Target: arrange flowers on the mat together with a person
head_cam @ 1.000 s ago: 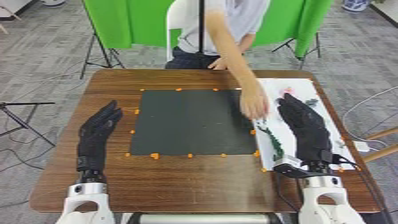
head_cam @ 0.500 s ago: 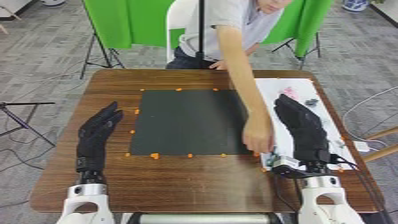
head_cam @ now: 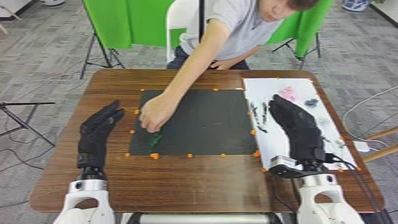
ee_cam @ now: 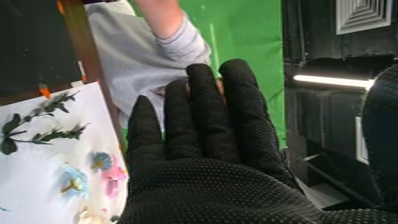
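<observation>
Moved since the earlier frame: the person's bare hand [head_cam: 158, 112], from the near end of the white rectangular sheet [head_cam: 277, 142] to the left part of the dark grey rectangular mat [head_cam: 209, 122]; the robot's black-gloved right hand [head_cam: 298, 125], slightly toward the mat.

Item, one slender green leafy sprig [head_cam: 155, 140]: on the mat, left side, toward the robot, at the person's fingertips. Whether it is gripped or just let go cannot be told.

Stock on the sheet, right of the mat: a pink flower [ee_cam: 114, 177]; a pale blue flower [ee_cam: 73, 182]; a smaller grey-blue flower [ee_cam: 100, 160]; dark green leafy stems [ee_cam: 44, 135] near the mat's edge.

Right hand: fingers straight, side by side, holding nothing; above the sheet. Robot's black-gloved left hand [head_cam: 99, 132]: fingers partly bent, nothing held; left of the mat.

Step in hand, as judged: laying greenery as the first piece of the arrangement, the person's turn. Next move: the person's hand should clear the mat; the right hand would then lower to the sheet, close on one flower and carry it beside the sprig.
</observation>
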Robot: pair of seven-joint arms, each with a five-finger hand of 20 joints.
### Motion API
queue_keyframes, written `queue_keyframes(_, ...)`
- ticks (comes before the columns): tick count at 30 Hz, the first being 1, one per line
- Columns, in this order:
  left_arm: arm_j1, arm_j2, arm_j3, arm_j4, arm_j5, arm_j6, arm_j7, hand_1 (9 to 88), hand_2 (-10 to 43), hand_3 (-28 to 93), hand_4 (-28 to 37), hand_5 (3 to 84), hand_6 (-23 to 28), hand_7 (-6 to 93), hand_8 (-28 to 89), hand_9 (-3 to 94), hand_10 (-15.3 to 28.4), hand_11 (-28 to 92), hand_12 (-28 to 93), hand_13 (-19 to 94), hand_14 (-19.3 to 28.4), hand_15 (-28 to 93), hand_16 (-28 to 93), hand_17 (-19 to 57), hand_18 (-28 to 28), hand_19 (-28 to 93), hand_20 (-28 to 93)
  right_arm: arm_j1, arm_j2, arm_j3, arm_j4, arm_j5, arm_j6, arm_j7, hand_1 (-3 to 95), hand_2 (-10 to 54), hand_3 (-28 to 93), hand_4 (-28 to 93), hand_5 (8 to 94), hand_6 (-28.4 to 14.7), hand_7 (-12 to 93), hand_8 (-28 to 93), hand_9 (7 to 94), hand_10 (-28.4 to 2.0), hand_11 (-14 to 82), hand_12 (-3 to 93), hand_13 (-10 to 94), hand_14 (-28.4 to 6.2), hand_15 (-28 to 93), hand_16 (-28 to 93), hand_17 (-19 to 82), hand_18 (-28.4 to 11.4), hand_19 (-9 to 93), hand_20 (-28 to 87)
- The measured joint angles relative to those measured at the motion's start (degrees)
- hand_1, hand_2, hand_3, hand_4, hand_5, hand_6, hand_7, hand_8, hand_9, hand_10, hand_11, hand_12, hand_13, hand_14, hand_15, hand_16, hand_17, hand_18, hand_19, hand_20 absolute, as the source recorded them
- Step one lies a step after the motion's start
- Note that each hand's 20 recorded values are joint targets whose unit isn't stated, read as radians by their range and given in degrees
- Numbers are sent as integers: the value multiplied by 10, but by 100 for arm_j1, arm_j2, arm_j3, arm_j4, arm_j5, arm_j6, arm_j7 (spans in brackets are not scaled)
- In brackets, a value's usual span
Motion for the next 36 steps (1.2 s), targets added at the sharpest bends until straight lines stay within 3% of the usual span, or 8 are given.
queue_keyframes(7,-5,-5,53,2,58,-65,-2,279,-69,704,-237,491,50,108,-65,477,142,179,118,393,153,115,-15,158,104,40,227,46,12,-129,6,-54,-64,-37,152,-84,756,-184,485,-51,109,-93,469,-148,53,94,322,-93,131,-18,170,-94,6,189)
queue_keyframes(13,-105,-132,51,30,107,-137,-129,279,-67,702,-238,493,50,109,-65,478,142,180,119,393,153,115,-14,157,105,41,229,96,-129,57,1,-289,-199,207,154,-81,754,-186,487,-50,111,-93,472,-149,55,96,325,-92,134,-15,171,-95,6,190)
queue_keyframes(19,-161,-26,94,20,-12,-91,-133,279,-66,702,-239,494,49,110,-65,479,142,182,120,394,154,115,-14,157,105,40,231,146,61,-125,-2,61,119,171,155,-81,754,-186,485,-49,112,-93,471,-149,54,96,325,-93,133,-13,172,-95,7,191)
queue_keyframes(31,30,25,0,-67,45,-110,-151,279,-65,701,-238,495,50,110,-65,480,142,182,120,395,154,115,-13,157,106,40,233,134,66,-323,24,74,46,82,173,-94,759,-193,480,-49,113,-92,474,-150,56,109,345,-102,139,15,186,-102,10,211)
queue_keyframes(36,98,25,-18,-80,62,-110,-186,279,-64,699,-239,495,50,110,-65,481,142,182,120,398,157,116,-13,156,107,40,233,102,151,-313,-89,-24,428,-166,129,-95,674,-281,481,-51,123,-95,488,-147,60,127,375,-110,141,54,218,-116,15,250)
